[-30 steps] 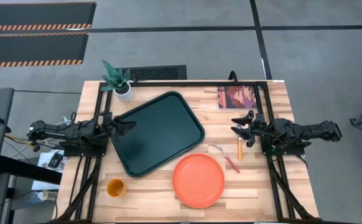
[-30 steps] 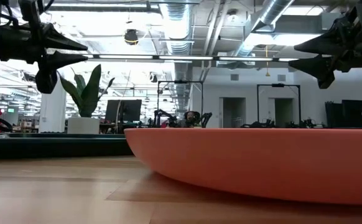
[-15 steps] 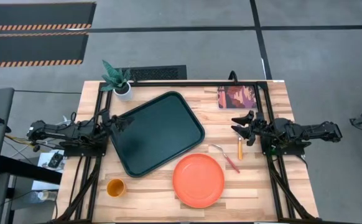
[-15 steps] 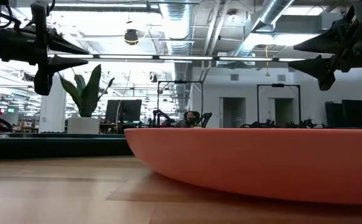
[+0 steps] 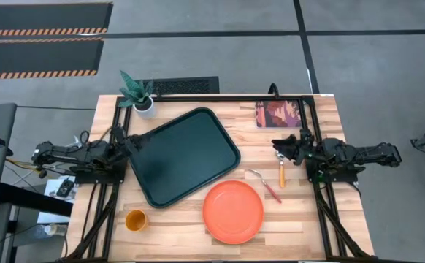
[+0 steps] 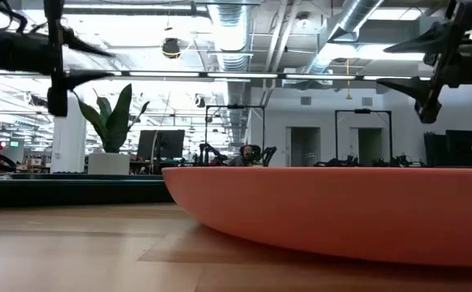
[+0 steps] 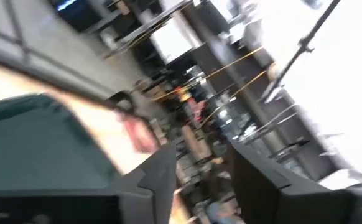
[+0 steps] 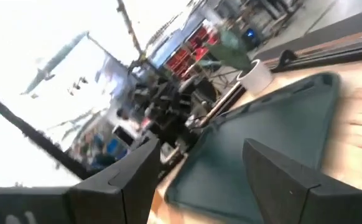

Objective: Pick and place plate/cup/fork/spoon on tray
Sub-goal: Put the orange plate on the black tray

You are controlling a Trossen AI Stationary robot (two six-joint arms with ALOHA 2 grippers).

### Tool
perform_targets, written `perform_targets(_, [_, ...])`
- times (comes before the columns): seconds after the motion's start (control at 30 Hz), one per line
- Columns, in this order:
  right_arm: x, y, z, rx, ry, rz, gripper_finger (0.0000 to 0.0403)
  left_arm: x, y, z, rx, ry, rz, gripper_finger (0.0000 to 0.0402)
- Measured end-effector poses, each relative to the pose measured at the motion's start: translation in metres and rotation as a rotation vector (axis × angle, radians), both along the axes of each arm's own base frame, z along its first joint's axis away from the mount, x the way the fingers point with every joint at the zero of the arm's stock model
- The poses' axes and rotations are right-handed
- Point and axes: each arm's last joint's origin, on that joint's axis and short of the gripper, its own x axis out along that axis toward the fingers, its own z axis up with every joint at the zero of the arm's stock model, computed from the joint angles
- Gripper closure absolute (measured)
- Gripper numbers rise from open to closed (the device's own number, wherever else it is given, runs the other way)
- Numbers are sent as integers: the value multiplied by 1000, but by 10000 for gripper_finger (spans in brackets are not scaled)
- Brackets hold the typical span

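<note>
The dark green tray [image 5: 183, 157] lies slantwise in the table's middle. The orange-red plate [image 5: 233, 211] lies near the front edge and fills the low view [image 6: 333, 211]. The small orange cup [image 5: 135, 220] stands at the front left. The red-handled fork [image 5: 271, 191] and the orange-handled spoon [image 5: 282, 175] lie right of the plate. My left gripper [image 5: 136, 141] hovers open at the tray's left edge. My right gripper [image 5: 278, 146] hovers open above the spoon's far end. Both are empty.
A white pot with a green plant [image 5: 143, 98] stands at the far left corner. A reddish picture card [image 5: 278, 115] lies at the far right. Dark frame rails [image 5: 315, 212] run along both sides of the table.
Both grippers have turned about their own length while staying above the table. My left gripper has drawn back a little toward the table's left edge. The tableware and the tray have not moved.
</note>
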Motion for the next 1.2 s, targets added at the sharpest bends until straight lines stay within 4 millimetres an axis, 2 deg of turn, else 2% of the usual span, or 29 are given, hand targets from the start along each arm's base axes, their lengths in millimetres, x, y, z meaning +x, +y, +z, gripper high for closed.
perform_targets(0.17, [-2,-2,6,86,-86,-63,148,-5,-1,20,92,-164,-20,204])
perform_targets(0.3, [-6,-3,22,107,-238,-80,148,-10,-1,32,120,-289,-63,163])
perform_targets(0.4, [-11,-4,41,99,-273,-111,148,-10,-3,45,129,-273,-118,146])
perform_targets(0.53, [-13,-5,76,7,-206,-154,148,-2,-5,70,118,-129,-178,144])
perform_targets(0.63, [-7,-4,103,-75,-75,-150,148,7,-8,96,122,-30,-277,147])
perform_targets(0.73, [7,-2,125,-113,148,-92,148,14,-12,120,114,110,-396,150])
perform_targets(0.9, [38,4,138,-109,564,86,148,19,-15,153,53,362,-474,150])
perform_targets(1.03, [68,13,129,-116,805,323,148,17,-15,175,37,458,-475,150])
perform_targets(1.2, [95,30,91,-102,1076,467,148,15,-14,182,92,515,-465,150])
